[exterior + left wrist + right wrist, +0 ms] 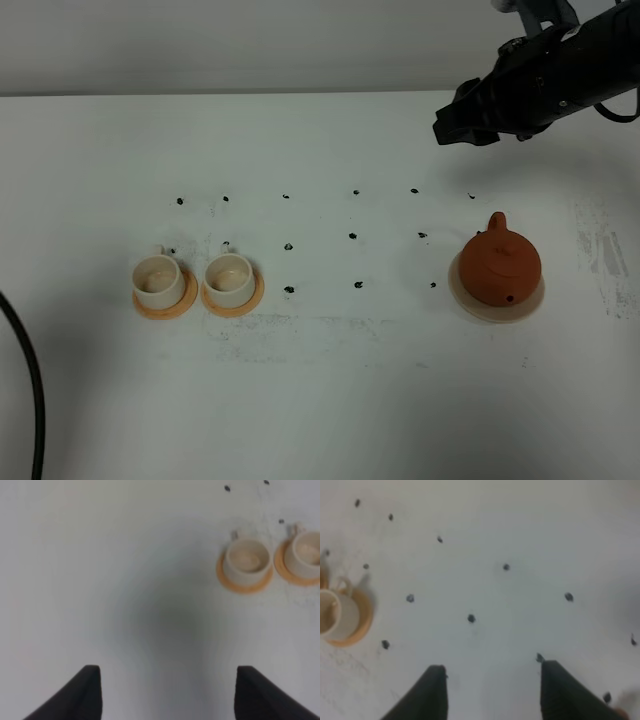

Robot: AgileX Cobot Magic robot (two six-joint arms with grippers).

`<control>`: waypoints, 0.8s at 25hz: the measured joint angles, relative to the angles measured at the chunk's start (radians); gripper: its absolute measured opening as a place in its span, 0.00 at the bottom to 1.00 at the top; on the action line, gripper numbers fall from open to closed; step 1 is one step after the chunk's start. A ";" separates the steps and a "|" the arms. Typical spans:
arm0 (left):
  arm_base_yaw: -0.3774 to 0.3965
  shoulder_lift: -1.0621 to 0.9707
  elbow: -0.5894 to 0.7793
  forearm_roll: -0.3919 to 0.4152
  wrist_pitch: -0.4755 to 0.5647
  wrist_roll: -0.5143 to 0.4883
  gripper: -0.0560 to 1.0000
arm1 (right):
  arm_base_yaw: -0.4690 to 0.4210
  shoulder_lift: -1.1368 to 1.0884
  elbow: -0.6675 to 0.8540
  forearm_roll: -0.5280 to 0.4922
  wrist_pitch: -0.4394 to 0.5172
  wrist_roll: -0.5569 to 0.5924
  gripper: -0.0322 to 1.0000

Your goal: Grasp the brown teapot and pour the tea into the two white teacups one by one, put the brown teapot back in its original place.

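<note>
No legible text or labels anywhere

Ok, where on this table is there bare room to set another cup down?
The widest bare patch lies between the right teacup and the brown teapot, marked only by black dots. The front strip, nearer than both, is bare too, except the black cable at its left edge. Crowded: the two orange saucers almost touch.

table [330, 400] | left side: teacup [158, 277] on small saucer [172, 307]; second teacup [229, 275] just right of it on second small saucer [256, 297] | right side, well apart: teapot [500, 264] on wider saucer [470, 304] | between: rows of marks [352, 236] | behind teapot: right gripper [450, 126] above the table
</note>
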 joint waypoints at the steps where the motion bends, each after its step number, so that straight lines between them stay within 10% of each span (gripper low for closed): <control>1: 0.000 -0.030 0.015 -0.003 0.021 -0.003 0.61 | 0.014 0.000 0.000 0.000 -0.010 -0.002 0.46; 20: 0.000 -0.430 0.226 -0.075 0.116 -0.007 0.61 | 0.057 0.081 0.000 -0.169 -0.036 0.098 0.46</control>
